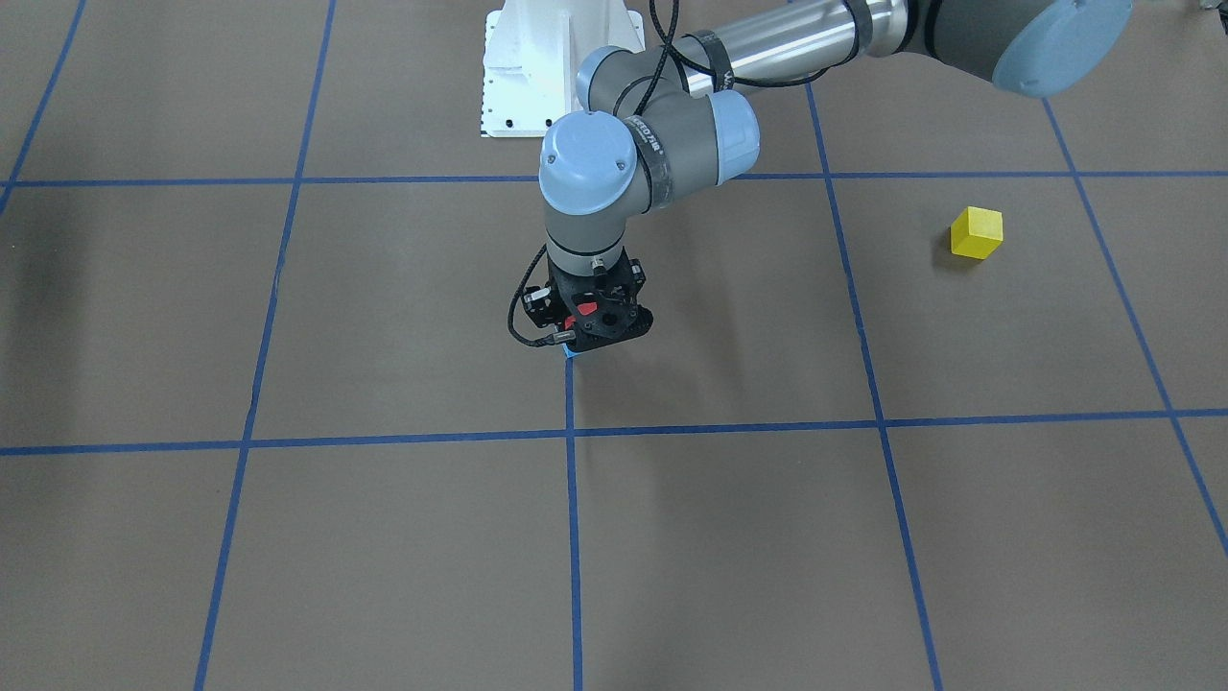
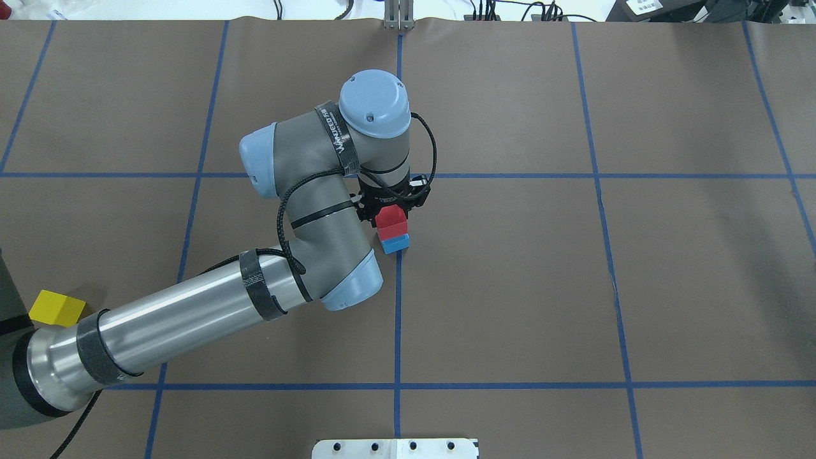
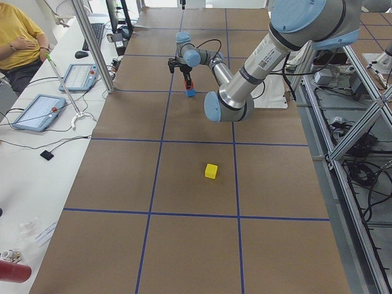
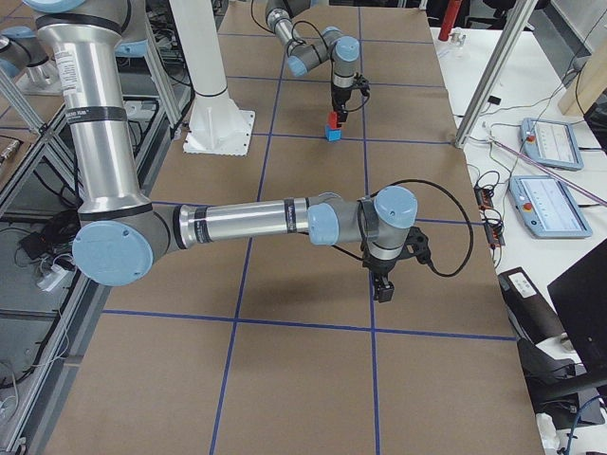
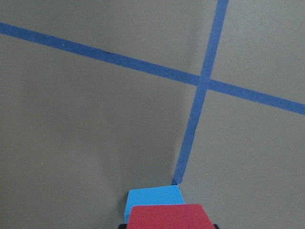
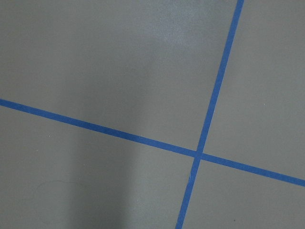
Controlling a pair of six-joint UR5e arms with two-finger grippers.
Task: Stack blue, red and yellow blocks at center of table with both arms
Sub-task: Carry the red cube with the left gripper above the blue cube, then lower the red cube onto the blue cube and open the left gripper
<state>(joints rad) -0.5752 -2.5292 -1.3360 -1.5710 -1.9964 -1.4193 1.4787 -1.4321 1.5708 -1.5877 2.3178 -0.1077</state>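
Note:
A red block (image 2: 390,220) sits on a blue block (image 2: 396,243) at the table's centre, beside a blue tape crossing. My left gripper (image 2: 390,213) stands straight over the stack and is opening around the red block. The left wrist view shows the red block (image 5: 169,217) between the fingers, with the blue block (image 5: 152,196) under it. A yellow block (image 2: 57,308) lies alone on my left side, next to my left arm; it also shows in the front view (image 1: 977,233). My right gripper (image 4: 383,289) hangs low over bare table on my right side; I cannot tell whether it is open.
The white robot base (image 1: 547,67) stands at the table's near-robot edge. Blue tape lines (image 2: 398,319) grid the brown table. An operator in a yellow shirt (image 3: 18,37) sits by a side table with tablets (image 3: 40,111).

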